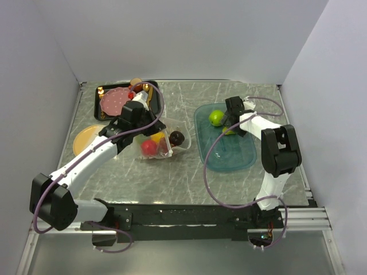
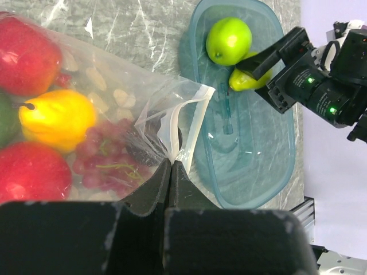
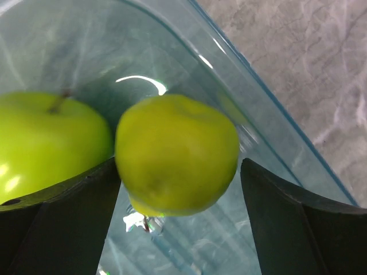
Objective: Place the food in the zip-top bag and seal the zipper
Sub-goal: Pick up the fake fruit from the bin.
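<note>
Your right gripper (image 3: 178, 189) stands wide around a smooth yellow-green fruit (image 3: 176, 153) over the teal tray (image 1: 241, 157); your left gripper (image 2: 172, 172) pinches the crinkly bag's white zipper (image 2: 175, 134).

A: Where does the top view sit?
B: High behind the arm bases, looking down over the whole table (image 1: 172, 177).
A: And the wrists?
B: Close in. Both catch the teal tray (image 2: 275, 172), as does the top.
</note>
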{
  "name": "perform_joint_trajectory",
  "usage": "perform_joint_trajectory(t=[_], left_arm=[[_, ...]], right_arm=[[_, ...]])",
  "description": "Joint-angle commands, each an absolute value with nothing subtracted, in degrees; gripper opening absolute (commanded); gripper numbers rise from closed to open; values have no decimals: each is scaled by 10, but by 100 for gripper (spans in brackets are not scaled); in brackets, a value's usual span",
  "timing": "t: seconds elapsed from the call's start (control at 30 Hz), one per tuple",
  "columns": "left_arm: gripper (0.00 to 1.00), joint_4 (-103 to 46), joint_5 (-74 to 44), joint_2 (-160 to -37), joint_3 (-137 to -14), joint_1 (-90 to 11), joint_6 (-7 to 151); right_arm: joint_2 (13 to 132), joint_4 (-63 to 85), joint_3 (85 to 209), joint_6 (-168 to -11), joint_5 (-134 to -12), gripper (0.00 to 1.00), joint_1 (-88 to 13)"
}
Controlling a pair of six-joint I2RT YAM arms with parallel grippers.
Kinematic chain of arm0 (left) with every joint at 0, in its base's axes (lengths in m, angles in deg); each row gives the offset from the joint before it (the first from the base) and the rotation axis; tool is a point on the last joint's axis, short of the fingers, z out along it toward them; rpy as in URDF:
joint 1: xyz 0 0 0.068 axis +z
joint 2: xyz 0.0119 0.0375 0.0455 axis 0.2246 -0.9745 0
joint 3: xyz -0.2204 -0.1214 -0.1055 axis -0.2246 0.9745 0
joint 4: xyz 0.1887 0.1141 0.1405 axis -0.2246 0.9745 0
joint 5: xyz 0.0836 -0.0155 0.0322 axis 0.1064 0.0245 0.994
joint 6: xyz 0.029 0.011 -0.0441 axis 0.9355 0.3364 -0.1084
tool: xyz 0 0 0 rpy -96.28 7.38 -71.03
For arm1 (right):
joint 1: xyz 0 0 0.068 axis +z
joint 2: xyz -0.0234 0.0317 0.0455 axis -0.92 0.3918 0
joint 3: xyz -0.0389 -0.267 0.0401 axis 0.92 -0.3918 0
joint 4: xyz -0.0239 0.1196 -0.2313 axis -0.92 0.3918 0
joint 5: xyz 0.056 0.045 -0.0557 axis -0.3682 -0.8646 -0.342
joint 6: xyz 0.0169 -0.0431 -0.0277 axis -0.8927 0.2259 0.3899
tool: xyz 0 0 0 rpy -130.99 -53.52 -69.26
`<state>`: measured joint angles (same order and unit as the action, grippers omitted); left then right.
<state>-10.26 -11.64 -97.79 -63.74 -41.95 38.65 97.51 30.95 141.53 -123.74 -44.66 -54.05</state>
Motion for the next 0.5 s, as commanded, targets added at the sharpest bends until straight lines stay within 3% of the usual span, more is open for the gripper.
perform_joint_trajectory(t=[0.0, 0.07, 0.2, 0.47], left_arm=[[1, -115, -115, -975, -641, -422, 390], [1, -115, -116, -977, -641, -422, 392], [1, -121, -119, -979, -639, -422, 388], [1, -101, -118, -982, -652, -422, 400]], right_arm=[[962, 279, 1402, -1241, -455, 79, -541], [958, 279, 1397, -1235, -461, 66, -542], [911, 252, 1369, -1218, -487, 54, -541], [797, 270, 1325, -1187, -501, 48, -538]])
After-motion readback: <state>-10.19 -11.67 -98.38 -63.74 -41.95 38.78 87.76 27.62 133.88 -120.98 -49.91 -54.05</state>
